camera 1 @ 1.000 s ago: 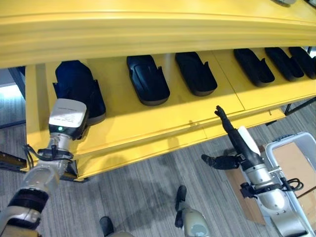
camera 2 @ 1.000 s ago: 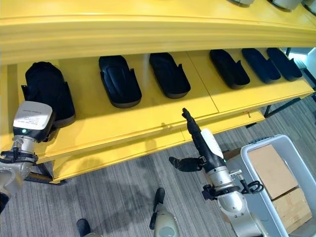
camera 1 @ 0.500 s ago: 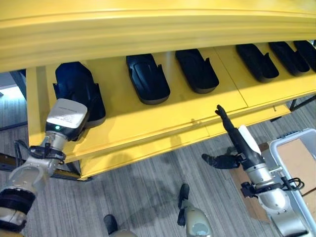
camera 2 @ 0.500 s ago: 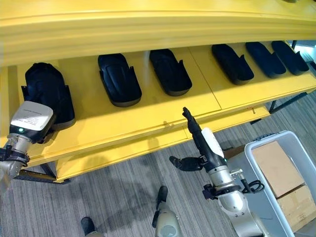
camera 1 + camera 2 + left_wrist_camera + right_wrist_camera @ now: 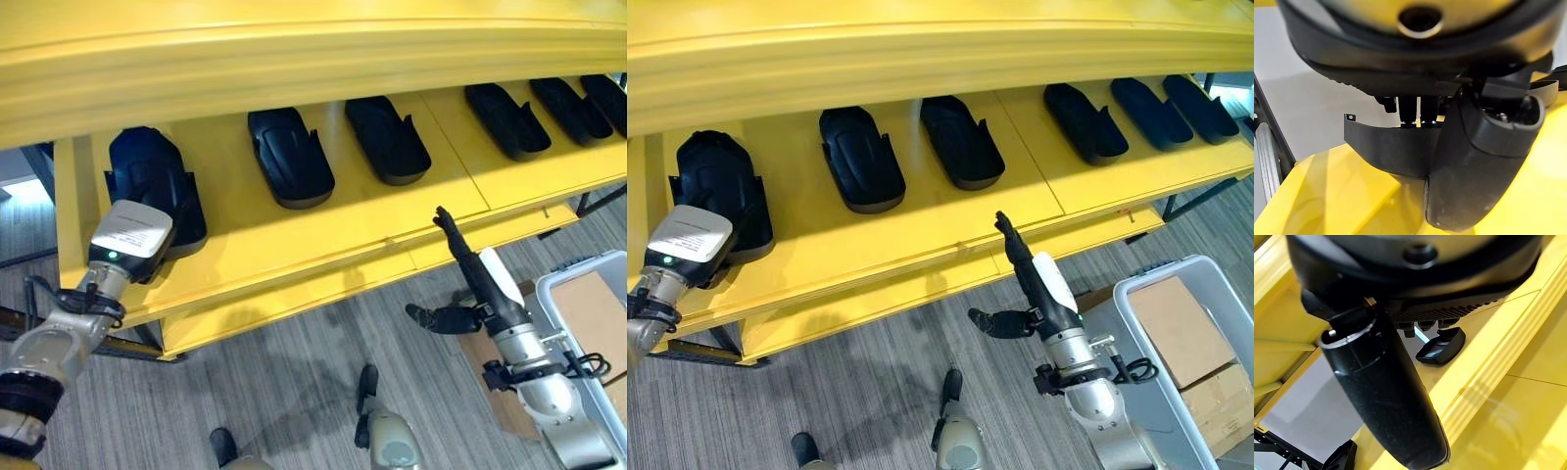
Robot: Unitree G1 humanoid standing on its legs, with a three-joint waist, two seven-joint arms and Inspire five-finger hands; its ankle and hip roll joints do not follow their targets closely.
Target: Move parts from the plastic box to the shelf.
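Six parts are lying in a row on the shelf [image 5: 323,230], the leftmost part [image 5: 152,181] sitting at its left end with the left hand [image 5: 127,240] against its front. The box [image 5: 1225,323] is standing on the floor, right of the right hand [image 5: 1029,269]

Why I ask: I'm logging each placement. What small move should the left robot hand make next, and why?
Probably draw the left robot hand back from the leftmost part, letting go if it grips. That part already lies flat on the yellow shelf, in line with the other parts, with the hand at its near end. The right robot hand is open and empty, so nothing else awaits placing.
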